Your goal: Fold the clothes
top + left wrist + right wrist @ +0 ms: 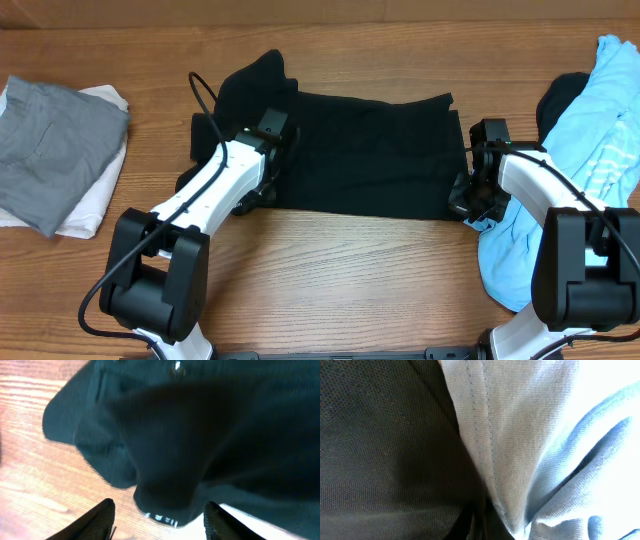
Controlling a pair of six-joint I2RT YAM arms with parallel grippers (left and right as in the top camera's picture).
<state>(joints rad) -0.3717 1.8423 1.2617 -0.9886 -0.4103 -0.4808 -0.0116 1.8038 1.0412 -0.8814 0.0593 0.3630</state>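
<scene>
Robotics lab bench, wood-grain table (350,290), white-and-black left arm (210,180) and right arm (530,180), clothes (370,150) laid across it

A spread shirt (370,150) lay at the middle of the worktop (350,280), nearer the far edge. A folded stack (55,160) of two garments, one on the other, sat at the left edge. A crumpled shirt (600,140) was heaped along the right edge, from the far right corner toward the near edge. The left gripper (272,130) stood over the spread shirt's left end. The right gripper (487,135) stood at its right end, between the two shirts.
</scene>
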